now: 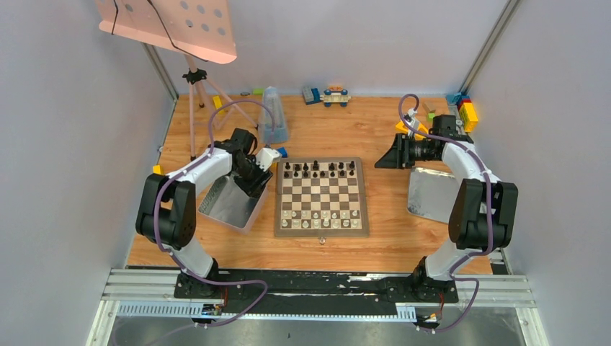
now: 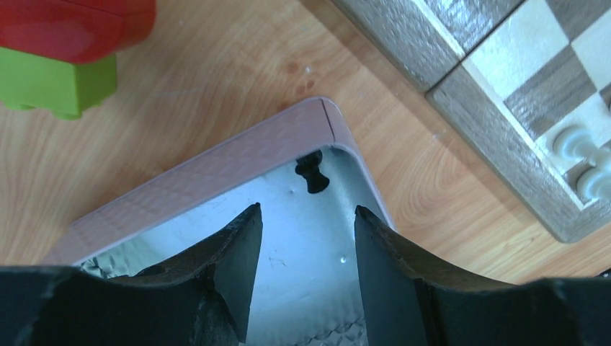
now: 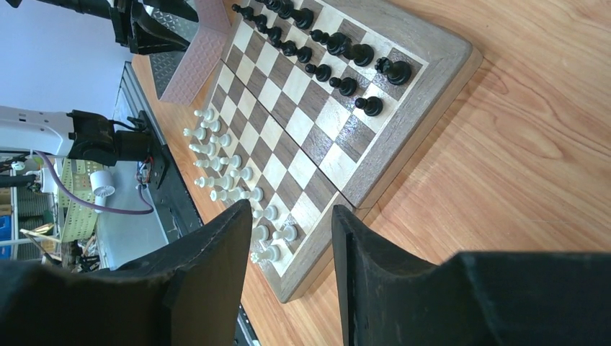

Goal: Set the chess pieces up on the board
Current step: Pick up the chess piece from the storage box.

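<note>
The board (image 1: 321,229) lies at the table's middle, with black chess pieces (image 1: 319,171) along its far rows and white ones (image 1: 321,215) along its near rows. The board's small clasp is at the near edge. My left gripper (image 1: 253,189) hangs open over the left tray (image 1: 225,209). In the left wrist view a lone black piece (image 2: 311,173) lies in the tray's corner (image 2: 216,166), just beyond my left gripper (image 2: 308,216). My right gripper (image 1: 380,158) is open and empty, above bare table right of the board (image 3: 432,79).
A second grey tray (image 1: 432,194) sits under the right arm. Toy blocks (image 1: 467,112) lie along the back edge, and a red and green one (image 2: 65,43) is beside the left tray. A stand's tripod (image 1: 194,108) is at back left.
</note>
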`<action>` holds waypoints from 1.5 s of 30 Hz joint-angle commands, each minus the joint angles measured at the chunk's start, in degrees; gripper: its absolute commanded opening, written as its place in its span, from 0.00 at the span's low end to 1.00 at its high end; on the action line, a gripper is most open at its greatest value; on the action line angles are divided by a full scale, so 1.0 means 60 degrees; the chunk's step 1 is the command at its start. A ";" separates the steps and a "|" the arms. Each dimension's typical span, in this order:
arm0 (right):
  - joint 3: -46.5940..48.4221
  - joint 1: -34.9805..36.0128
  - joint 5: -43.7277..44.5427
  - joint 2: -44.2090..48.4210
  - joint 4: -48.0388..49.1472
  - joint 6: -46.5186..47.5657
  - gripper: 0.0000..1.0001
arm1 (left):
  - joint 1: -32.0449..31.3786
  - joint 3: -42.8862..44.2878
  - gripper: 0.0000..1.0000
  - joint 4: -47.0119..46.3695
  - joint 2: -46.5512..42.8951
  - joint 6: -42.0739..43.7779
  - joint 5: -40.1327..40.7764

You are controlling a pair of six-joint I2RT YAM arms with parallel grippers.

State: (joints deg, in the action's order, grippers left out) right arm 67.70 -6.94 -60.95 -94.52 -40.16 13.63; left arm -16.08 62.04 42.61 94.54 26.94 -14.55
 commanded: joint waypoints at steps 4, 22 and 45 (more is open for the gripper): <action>0.0292 -0.0015 -0.0114 0.0097 0.0042 0.0292 0.45 | 0.0072 -0.0188 0.58 -0.1222 0.0186 -0.0994 -0.0354; 0.0301 -0.0015 -0.0339 0.0093 0.0043 0.0270 0.42 | 0.0072 -0.0652 0.29 -0.2127 0.0708 -0.1300 -0.0500; 0.2532 0.2306 -0.0668 -0.0417 0.0110 -0.0160 0.50 | 0.0366 -0.0456 0.07 0.0238 -0.3211 0.1399 -0.1696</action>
State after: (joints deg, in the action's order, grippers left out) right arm 78.04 0.64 -62.67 -94.87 -41.15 13.41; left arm -13.32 55.07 39.40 81.28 30.11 -18.24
